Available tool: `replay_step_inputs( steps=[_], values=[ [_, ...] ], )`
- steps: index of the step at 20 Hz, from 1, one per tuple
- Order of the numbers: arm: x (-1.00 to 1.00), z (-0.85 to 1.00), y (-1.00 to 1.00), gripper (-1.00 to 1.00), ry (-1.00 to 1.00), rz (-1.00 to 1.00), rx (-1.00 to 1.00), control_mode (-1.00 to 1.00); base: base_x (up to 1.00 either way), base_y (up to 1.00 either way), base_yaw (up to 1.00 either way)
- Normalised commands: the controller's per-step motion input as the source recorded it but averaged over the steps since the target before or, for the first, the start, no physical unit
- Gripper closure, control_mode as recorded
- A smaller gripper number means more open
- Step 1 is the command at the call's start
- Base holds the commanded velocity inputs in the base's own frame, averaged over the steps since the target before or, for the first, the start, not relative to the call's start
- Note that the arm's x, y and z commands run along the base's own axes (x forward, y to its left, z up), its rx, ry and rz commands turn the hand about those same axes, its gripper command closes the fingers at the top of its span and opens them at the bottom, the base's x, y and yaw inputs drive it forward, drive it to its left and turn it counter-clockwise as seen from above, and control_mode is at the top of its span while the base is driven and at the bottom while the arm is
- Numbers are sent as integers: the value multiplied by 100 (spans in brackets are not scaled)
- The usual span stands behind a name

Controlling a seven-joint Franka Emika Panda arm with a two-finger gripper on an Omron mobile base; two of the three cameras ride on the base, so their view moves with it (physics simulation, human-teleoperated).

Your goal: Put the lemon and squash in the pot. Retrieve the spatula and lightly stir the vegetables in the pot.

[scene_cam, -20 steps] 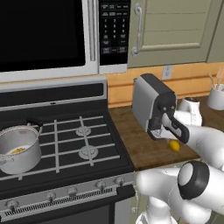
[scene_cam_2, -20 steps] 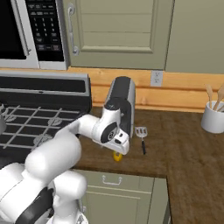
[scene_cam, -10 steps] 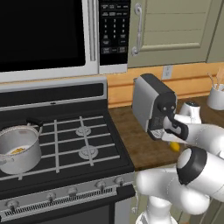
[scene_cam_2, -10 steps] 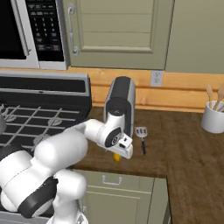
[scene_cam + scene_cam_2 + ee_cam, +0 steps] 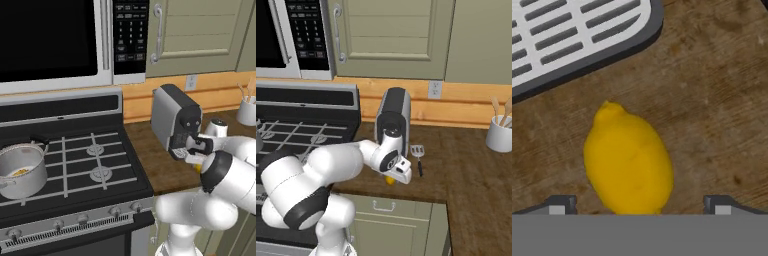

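Claw [image 5: 637, 207]: jaws spread wide, holding nothing, fingertips either side of the lemon's near end.
Pot [image 5: 22, 170]: far left on the stove [image 5: 75, 165], yellow piece inside.
Coffee machine [image 5: 392, 117]: at 12 o'clock from the lemon, its grille close by.
Lemon [image 5: 628, 160]: on the wooden counter [image 5: 466, 165], long axis 11 to 5 o'clock, nub at 11.
Spatula [image 5: 417, 155]: at 2 o'clock from the lemon.
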Motion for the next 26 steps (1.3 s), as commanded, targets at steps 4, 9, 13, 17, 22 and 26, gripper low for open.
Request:
replay_step_inputs(
  steps=[4,9,13,17,22,26],
  values=[
    [13,-17,-4,-100,0,0,0,-100,0,0,0],
    [0,-17,0,-100,0,0,0,-100,0,0,0],
    [0,-6,0,100,0,0,0,-100,0,0,0],
    [-3,0,5,100,0,0,0,-100,0,0,0],
    [-44,52,46,100,-7,2,0,-100,0,0,0],
    [-69,100,66,100,-11,1,-6,-100,0,0,0]
  ],
)
